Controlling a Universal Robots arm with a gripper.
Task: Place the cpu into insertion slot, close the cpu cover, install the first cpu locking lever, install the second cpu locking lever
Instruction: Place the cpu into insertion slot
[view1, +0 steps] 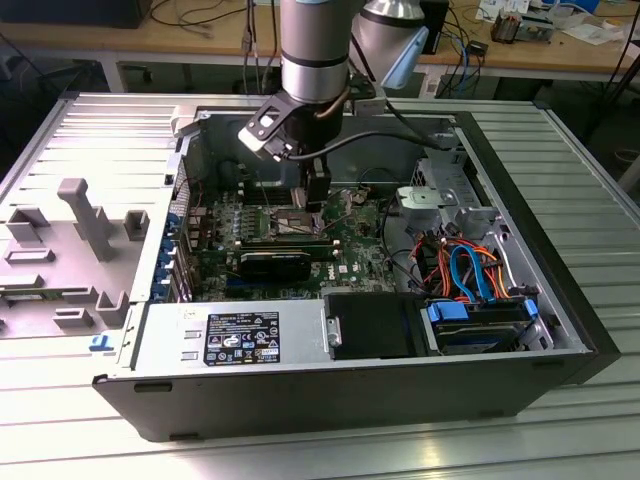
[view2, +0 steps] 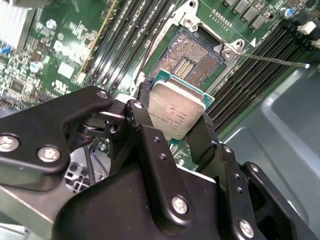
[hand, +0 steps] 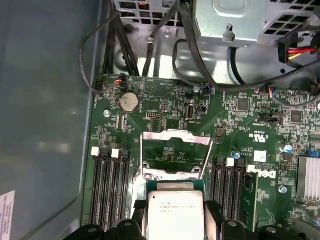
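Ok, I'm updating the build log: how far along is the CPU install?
Nothing finished yet. The end effector is shut on the cpu, holding it short of the insertion slot, whose contacts lie bare. The cpu cover stands open and a locking lever sticks out unlatched. Seating the chip, closing the cover and both levers are left.

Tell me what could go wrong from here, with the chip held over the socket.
1. The gripper grips the cpu only by its edges above the insertion slot, whose contacts are bare; a skewed or slipped drop could damage them.
2. The fingers stick out past the chip, and memory slots flank the socket closely; they may bump on the way down.
3. The cpu cover stands raised at the socket's edge, close to the chip, and could be caught.
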